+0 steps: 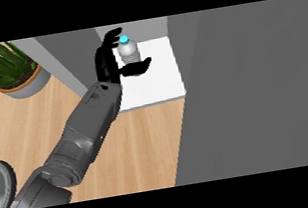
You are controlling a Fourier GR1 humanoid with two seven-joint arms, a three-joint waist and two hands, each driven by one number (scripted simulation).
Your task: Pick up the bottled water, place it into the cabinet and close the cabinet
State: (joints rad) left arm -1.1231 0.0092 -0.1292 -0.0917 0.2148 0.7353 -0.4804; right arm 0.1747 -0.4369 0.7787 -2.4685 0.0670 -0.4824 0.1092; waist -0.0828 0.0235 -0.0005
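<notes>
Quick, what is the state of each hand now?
Left hand: open around the clear plastic water bottle with blue cap, which stands inside the white cabinet.
Right hand: not in view.

Left forearm — grey, entering from the lower-left corner — extends diagonally up and to the right. Its black left hand (114, 61) is raised at the wrist, fingers (111, 37) partly curled rightward around the bottle and thumb (138, 66) pointing rightward. The right hand is out of view.

Glossy black robot hand (114, 61) with slim fingers on a segmented matte grey forearm (89, 126), rounded elbow joint.
</notes>
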